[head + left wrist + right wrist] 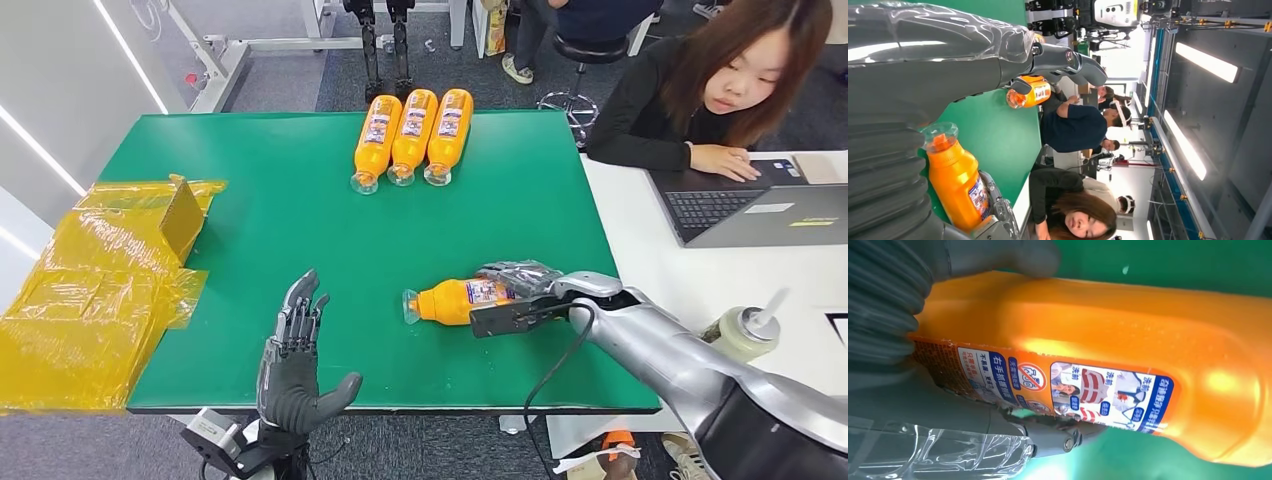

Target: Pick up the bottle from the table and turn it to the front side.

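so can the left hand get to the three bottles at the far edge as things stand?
Probably not without leaning. The left hand hangs open at the near edge of the green table; the row of three bottles lies at the far edge. Nothing stands between them.

on the green worktop [300, 200] an orange bottle [450, 300] lies on its side toward the near right, clear cap pointing left, with the right hand [515, 290] wrapped over its base end. the left hand [295, 365] hovers at the near edge with its fingers [300, 305] spread, holding nothing. three more orange bottles [412, 135] lie side by side at the far edge, a cardboard box covered in yellow tape sits left, and a person [720, 85] sits at a laptop [760, 210] on the right.
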Controlling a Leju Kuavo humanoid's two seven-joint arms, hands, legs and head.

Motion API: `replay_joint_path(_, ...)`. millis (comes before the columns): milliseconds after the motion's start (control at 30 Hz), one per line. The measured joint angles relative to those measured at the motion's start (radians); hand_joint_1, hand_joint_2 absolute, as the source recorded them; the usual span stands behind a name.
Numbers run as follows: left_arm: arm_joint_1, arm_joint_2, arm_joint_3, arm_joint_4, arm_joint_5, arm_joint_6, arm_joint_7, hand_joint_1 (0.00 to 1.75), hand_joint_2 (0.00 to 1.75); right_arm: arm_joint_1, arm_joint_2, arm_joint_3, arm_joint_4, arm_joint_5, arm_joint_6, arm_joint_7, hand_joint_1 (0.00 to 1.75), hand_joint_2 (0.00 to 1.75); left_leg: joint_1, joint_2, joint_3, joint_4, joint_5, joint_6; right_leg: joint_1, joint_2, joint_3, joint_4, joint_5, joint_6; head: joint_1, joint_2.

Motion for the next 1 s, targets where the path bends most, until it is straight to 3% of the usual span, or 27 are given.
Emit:
replay_joint_path(233, 0.0, 0.002, 0.0, 0.0, 0.003, 0.002, 0.0, 0.0, 1.75, 0.03, -0.007, -0.045, -0.018, 0.015, -0.069, 0.006, 1.75, 1.75, 0.0, 0.0, 0.001, 0.0, 0.0, 0.0, 0.0, 0.0, 0.001, 0.0, 0.0, 0.0, 0.0, 0.0)
replay_joint_path(500, 0.016, 0.002, 0.012, -0.014, 0.005, 0.011, 0.001, 0.0, 1.75, 0.167, -0.045, -0.196, -0.185, 0.095, -0.26, 0.034, 1.75, 1.75, 0.0, 0.0, -0.002, 0.0, 0.0, 0.0, 0.0, 0.0, -0.002, 0.0, 0.0, 0.0, 0.0, 0.0)
replay_joint_path(700, 0.019, 0.0, 0.031, -0.022, 0.0, 0.01, 0.007, 0.0, 1.75, 0.258, -0.066, -0.313, -0.337, 0.138, -0.269, 0.061, 1.75, 1.75, 0.0, 0.0, -0.004, 0.0, 0.0, 0.0, 0.0, 0.0, -0.005, 0.0, 0.0, 0.0, 0.0, 0.0)
replay_joint_path(1000, 0.022, -0.007, 0.037, -0.024, 0.0, 0.01, 0.007, 0.0, 1.75, 0.29, -0.081, -0.363, -0.405, 0.138, -0.269, 0.061, 1.75, 1.75, 0.0, 0.0, -0.005, 0.0, 0.0, 0.0, 0.0, 0.0, -0.005, 0.0, 0.0, 0.0, 0.0, 0.0)
